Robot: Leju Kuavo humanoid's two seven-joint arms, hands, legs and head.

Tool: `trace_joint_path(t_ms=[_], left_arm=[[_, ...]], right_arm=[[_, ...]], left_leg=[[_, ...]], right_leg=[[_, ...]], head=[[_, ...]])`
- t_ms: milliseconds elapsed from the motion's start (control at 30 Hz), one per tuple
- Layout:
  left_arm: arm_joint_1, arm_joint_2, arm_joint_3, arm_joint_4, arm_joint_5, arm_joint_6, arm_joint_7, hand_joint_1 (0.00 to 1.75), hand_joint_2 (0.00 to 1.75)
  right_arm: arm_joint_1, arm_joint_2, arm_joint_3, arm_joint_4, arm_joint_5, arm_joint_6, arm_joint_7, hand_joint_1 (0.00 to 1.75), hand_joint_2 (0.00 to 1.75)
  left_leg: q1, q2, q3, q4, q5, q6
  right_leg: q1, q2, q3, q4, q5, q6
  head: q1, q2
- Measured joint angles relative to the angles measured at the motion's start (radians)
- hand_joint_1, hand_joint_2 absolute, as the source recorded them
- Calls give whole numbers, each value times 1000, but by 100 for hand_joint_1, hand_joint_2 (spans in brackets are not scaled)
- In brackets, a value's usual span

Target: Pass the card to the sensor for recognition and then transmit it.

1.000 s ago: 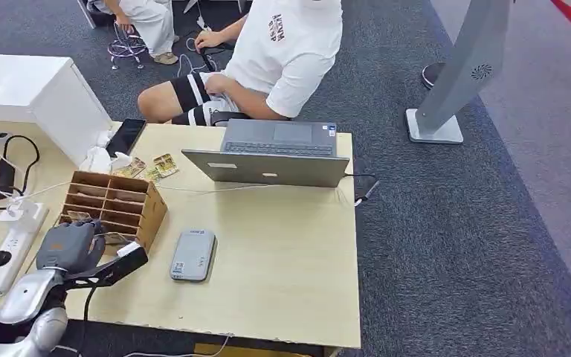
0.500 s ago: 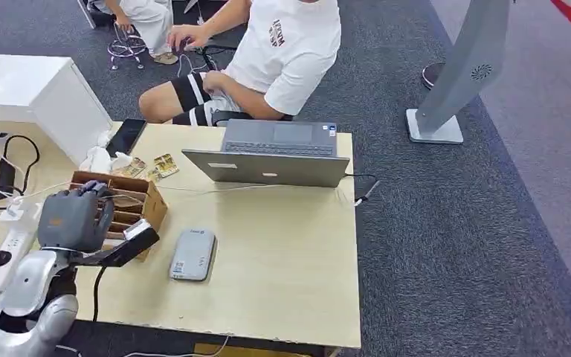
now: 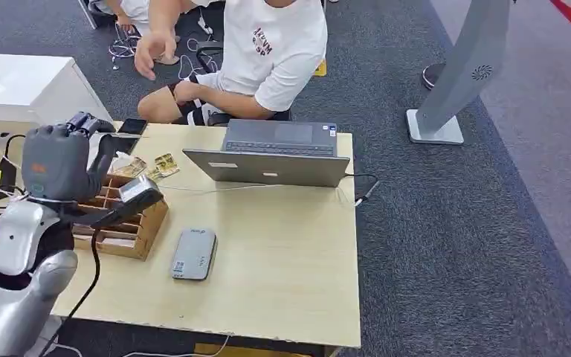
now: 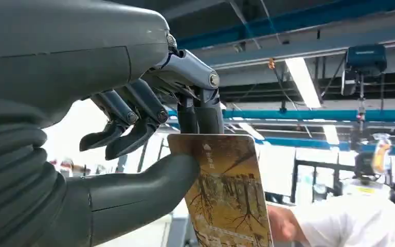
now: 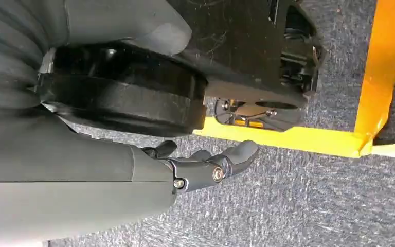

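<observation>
I saw the left robot hand [image 3: 63,160] raised above the cardboard card box [image 3: 123,223] on the table [image 3: 282,253], pinching the card [image 4: 226,193] between thumb and fingers [image 4: 200,110]. The grey sensor [image 3: 193,254] lay flat on the table just beside the box. The right robot hand [image 5: 205,167] hung over carpet, fingers loosely extended, holding nothing. A person [image 3: 275,52] sat behind the laptop [image 3: 271,155].

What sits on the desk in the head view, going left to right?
Left hand raised above the desk → cardboard card organizer → grey card sensor → laptop. Off the desk, further right: grey stand.
</observation>
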Motion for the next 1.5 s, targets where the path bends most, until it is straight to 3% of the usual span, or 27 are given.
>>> trace_joint_path(t_ms=[100,300,533,667,700,733,933,1033,1133,1233,1300,1333,1367,1433,1467,1500], left_arm=[[-116,-10,-19,146,-55,26,6,175,175],[-197,-26,-43,269,-78,49,1,175,175],[-325,-56,-60,510,-160,226,-50,175,175],[-361,-76,-60,623,-171,273,-52,175,175],[-362,-79,-60,641,-171,278,-52,45,175],[-362,-79,-60,660,-169,283,-52,0,175],[-358,-80,-60,722,-159,326,-66,0,175],[-336,-76,-59,723,-126,368,-106,0,175],[-245,-52,-34,638,41,444,-199,0,175],[-114,-19,32,499,201,463,-292,0,175],[3,1,99,379,431,453,-418,0,175],[74,4,141,318,578,418,-493,0,175],[151,2,201,250,758,352,-583,0,175],[285,-13,332,136,1001,208,-701,0,175],[343,-24,412,93,1091,119,-736,0,175],[396,-42,492,48,1187,-15,-770,0,175]], right_arm=[[-6,0,5,0,17,10,10,0,175],[-6,0,13,0,22,11,13,0,175],[-13,0,41,0,54,55,41,0,175],[-13,-1,46,0,53,49,43,0,175],[-13,-2,46,0,52,47,41,0,175],[-12,-3,47,0,50,43,38,0,175],[-10,-4,47,0,49,40,30,0,175],[-10,-4,47,0,42,42,27,0,175],[-5,-4,46,0,31,42,26,0,175],[-3,-4,46,2,19,41,25,0,175],[0,-4,45,3,8,36,20,0,175],[2,-4,45,4,-1,28,18,0,175],[5,-4,43,6,-5,21,11,0,175],[9,-4,42,8,-7,12,8,0,175],[11,-4,40,9,-14,3,3,0,175],[13,-4,39,10,-21,-3,-2,0,175]], left_leg=[[0,1,0,0,1,-1],[0,2,0,0,1,-1],[0,2,-1,0,1,-1],[0,2,-1,0,1,-1],[0,2,-1,0,1,-1],[0,2,-1,0,1,-1],[0,2,-2,0,1,-1],[0,2,-2,0,1,-1],[0,6,-2,0,1,-1],[0,8,-3,0,0,-1],[0,9,-3,-1,-2,-2],[0,11,-2,-1,-3,-3],[0,14,-1,-1,-3,-3],[1,15,-4,-2,-4,-2],[1,15,-4,-2,-4,-2],[1,15,-4,-2,-4,-2]], right_leg=[[0,0,0,0,2,-2],[0,2,-1,0,2,-2],[0,2,-2,0,3,-1],[0,2,-2,1,3,-1],[0,2,-2,1,3,-1],[0,2,-2,1,3,-1],[0,2,-2,1,3,-1],[0,2,-2,1,3,-1],[0,6,-2,1,3,-1],[0,8,-5,1,2,-2],[0,9,-4,1,2,-2],[0,12,-5,1,1,-2],[0,14,-6,1,0,-3],[0,15,-7,1,0,-3],[0,15,-8,1,0,-3],[0,15,-8,0,-1,-2]], head=[[0,0],[0,0],[0,0],[0,0],[0,0],[-1,0],[0,0],[0,0],[0,0],[0,0],[0,0],[0,0],[-2,0],[-2,0],[0,0],[-1,0]])
